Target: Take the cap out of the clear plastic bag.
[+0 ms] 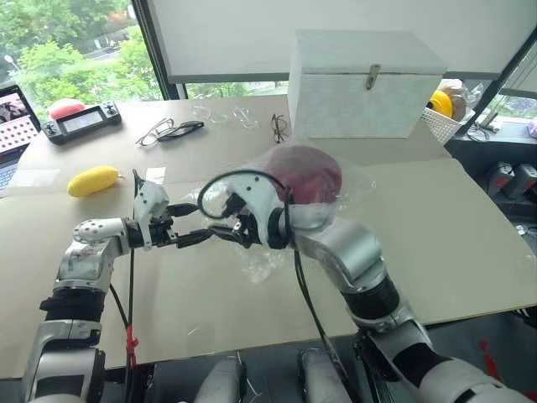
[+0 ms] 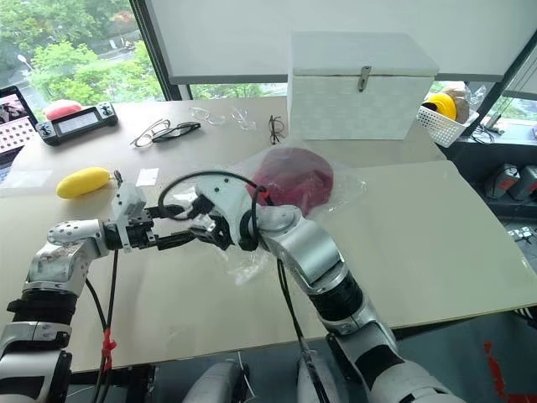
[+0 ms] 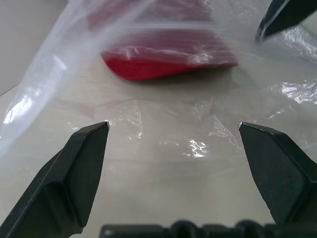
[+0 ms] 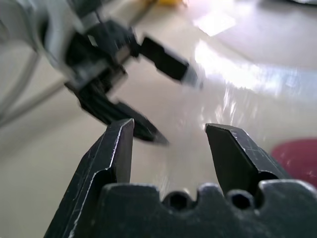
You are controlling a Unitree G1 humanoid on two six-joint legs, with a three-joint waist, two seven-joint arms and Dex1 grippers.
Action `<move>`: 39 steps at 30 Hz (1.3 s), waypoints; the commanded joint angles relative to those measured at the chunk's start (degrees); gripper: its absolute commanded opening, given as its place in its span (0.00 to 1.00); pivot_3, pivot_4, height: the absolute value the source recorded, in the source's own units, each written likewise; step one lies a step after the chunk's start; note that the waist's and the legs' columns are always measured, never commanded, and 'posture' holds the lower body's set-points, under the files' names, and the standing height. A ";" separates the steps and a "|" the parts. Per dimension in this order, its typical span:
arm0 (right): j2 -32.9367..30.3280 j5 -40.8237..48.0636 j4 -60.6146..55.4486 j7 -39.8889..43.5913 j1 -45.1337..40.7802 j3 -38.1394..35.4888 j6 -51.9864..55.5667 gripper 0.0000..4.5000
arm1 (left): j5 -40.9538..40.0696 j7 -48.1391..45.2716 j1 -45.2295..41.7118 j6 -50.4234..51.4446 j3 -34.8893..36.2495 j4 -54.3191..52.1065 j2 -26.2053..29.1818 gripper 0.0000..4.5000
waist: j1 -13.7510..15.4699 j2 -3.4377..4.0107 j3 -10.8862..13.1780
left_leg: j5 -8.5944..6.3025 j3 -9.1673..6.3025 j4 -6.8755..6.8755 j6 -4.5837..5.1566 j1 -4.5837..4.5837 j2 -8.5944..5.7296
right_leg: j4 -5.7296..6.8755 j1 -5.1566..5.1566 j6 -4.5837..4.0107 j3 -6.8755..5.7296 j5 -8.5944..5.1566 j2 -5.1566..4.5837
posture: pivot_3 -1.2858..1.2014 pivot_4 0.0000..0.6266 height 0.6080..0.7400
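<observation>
The dark red cap (image 1: 304, 172) lies on the table inside the clear plastic bag (image 2: 243, 262), whose crinkled loose end spreads toward me. My left gripper (image 1: 195, 236) is open at that loose end, its fingers wide apart over the film, and the cap's brim (image 3: 163, 54) shows just beyond them. My right gripper (image 1: 235, 228) reaches in from the other side and points at the left one, close to its fingertips. Its fingers (image 4: 121, 148) stand apart, with hazy plastic film and the left gripper (image 4: 177, 109) beyond them. I cannot tell whether film lies between them.
A white latched box (image 1: 365, 84) stands behind the bag. Several pairs of glasses (image 1: 168, 130) lie at the back. On the left are a yellow fruit (image 1: 92, 180), a handheld controller (image 1: 82, 122) and a laptop (image 1: 13, 126). A white basket (image 1: 445, 117) sits at the back right.
</observation>
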 commanded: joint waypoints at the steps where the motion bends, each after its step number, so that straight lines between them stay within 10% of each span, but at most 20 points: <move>1: -2.14 -3.76 0.03 0.29 -2.19 5.20 -3.97 0.63 | -0.96 0.15 0.36 0.48 1.31 -2.41 0.91 1.00 | -0.11 0.00 0.00 | 0.00 0.01 0.00 -0.01 -0.01 0.00 | -0.01 -0.01 0.00 0.00 0.00 0.00 | 0.52 0.24 1.00; 13: 1.91 -11.89 6.84 -0.62 -5.24 15.16 -8.40 0.63 | -1.98 0.54 2.34 2.92 2.00 -5.66 2.34 1.00 | -0.49 0.00 0.00 | -0.02 0.09 0.01 -0.04 0.00 0.05 | 0.02 -0.09 -0.05 0.00 0.03 0.02 | 0.52 0.24 1.00; 24: -8.58 -24.13 7.98 0.60 -6.33 20.86 -9.33 0.63 | -2.07 0.10 2.41 4.07 1.86 -6.05 2.70 1.00 | -0.44 0.00 0.00 | -0.04 0.08 0.01 -0.07 0.00 0.04 | -0.03 -0.10 -0.05 -0.02 0.03 0.02 | 0.52 0.24 1.00; 39: -16.31 -28.58 -9.36 0.93 5.93 8.21 -1.50 0.63 | -0.30 -1.60 -3.58 1.39 -1.39 0.46 -0.86 1.00 | 0.00 -0.01 0.00 | -0.04 0.11 0.08 -0.06 -0.06 0.00 | -0.04 -0.07 -0.05 -0.04 0.03 0.01 | 0.52 0.24 1.00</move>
